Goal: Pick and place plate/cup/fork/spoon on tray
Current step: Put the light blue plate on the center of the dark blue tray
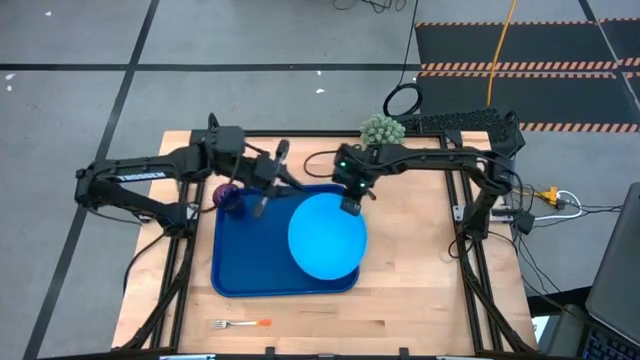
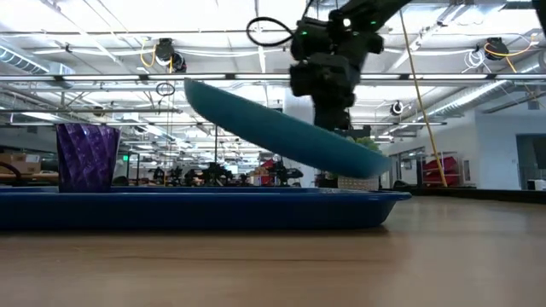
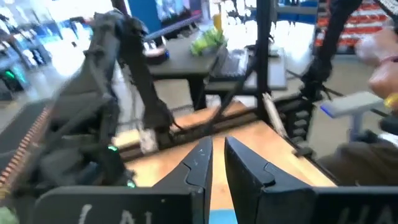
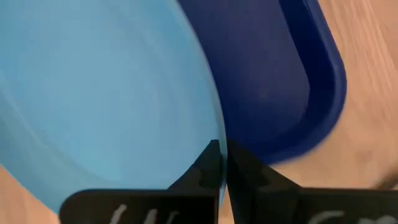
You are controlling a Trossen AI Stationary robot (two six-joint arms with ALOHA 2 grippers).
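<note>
The dark blue tray (image 1: 240,270) lies mid-table. My right gripper (image 1: 350,207) is shut on the light-blue plate (image 1: 327,237), which hangs tilted over the tray's right half. The purple cup (image 1: 228,195) stands upright on its base in the tray's far left corner (image 2: 87,156). The orange-handled fork (image 1: 240,324) lies flat on the table near the front edge. My left gripper (image 1: 292,185) hovers above the tray's far edge, right of the cup; a narrow gap shows between its fingers (image 3: 217,152), with nothing in it. The spoon is out of view. My right gripper pinches the plate's far rim (image 4: 211,134) between its two fingers, one finger (image 4: 208,165) over the plate's upper face and one below it. The fingers slant down from the table's far side. The plate is tilted, its left side high (image 2: 200,92) and its right side low (image 2: 367,162), above the tray.
A green spiky ball (image 1: 381,128) and a dark flat device (image 1: 460,122) sit at the table's far edge. Bare wood lies right of the tray (image 1: 420,250) and along the front edge. The right arm's frame post (image 1: 470,210) stands at the right.
</note>
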